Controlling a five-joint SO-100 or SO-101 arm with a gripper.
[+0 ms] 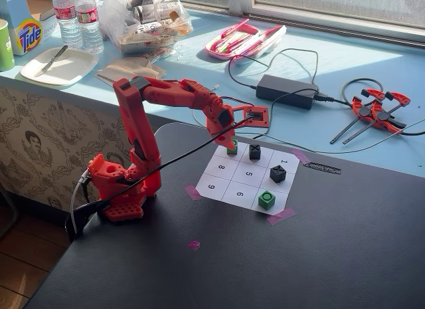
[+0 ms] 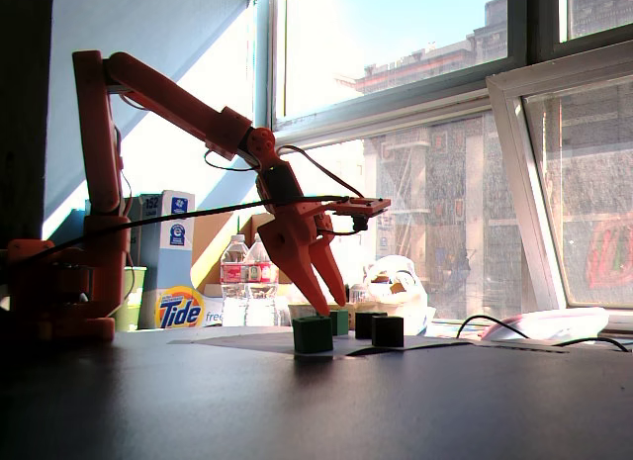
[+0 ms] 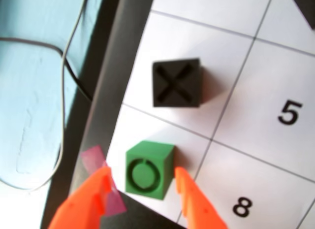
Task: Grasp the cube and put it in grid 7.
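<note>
A small green cube (image 3: 149,169) with a dark ring on top stands in the corner cell of the paper grid (image 3: 147,128), beside cell 8 (image 3: 242,207); no "7" shows there. My orange gripper (image 3: 142,171) is open, with one finger (image 3: 88,199) on each side of the cube and a gap on both sides. In a fixed view the gripper (image 1: 230,143) hangs over this cube (image 1: 232,148) at the grid's far corner. In the low fixed view the fingertips (image 2: 324,304) reach down to the cube (image 2: 339,322). A second green cube (image 1: 267,200) stands in a near cell.
Two black X-marked cubes (image 1: 255,151) (image 1: 278,174) stand on the grid; one is in the cell next to the gripper (image 3: 177,82). Pink tape (image 3: 93,160) holds the paper corner. A power brick and cables (image 1: 287,91) lie beyond the dark table's far edge.
</note>
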